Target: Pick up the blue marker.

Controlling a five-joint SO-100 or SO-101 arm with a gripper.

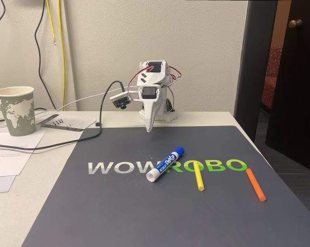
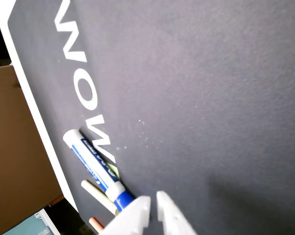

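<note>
The gripper (image 1: 150,128) was held above the far edge of the mat, tips pointed down; in the wrist view the gripper (image 2: 154,205) showed its two white fingers nearly together with a narrow gap, pinching nothing. The blue marker (image 1: 165,163) lay flat on the mat, nearer than the gripper and well apart from it, set diagonally across the printed "WOWROBO" lettering (image 1: 168,166) with its blue cap far-right and its white end near-left. In the wrist view the blue marker (image 2: 96,169) lay just beyond the fingertips. The marker was judged light, rigid and smooth (liable to roll on its round barrel), best taken across the labelled middle of the barrel. To its right lay a thin yellow stick (image 1: 198,177), near but not touching, and farther right an orange stick (image 1: 255,184). The dark grey mat (image 1: 119,216) covered a pale table (image 1: 11,206); at left stood a paper cup (image 1: 15,110) beside loose papers (image 1: 11,154) and cables (image 1: 67,139). A beige wall and a dark door (image 1: 296,77) closed the scene.
</note>
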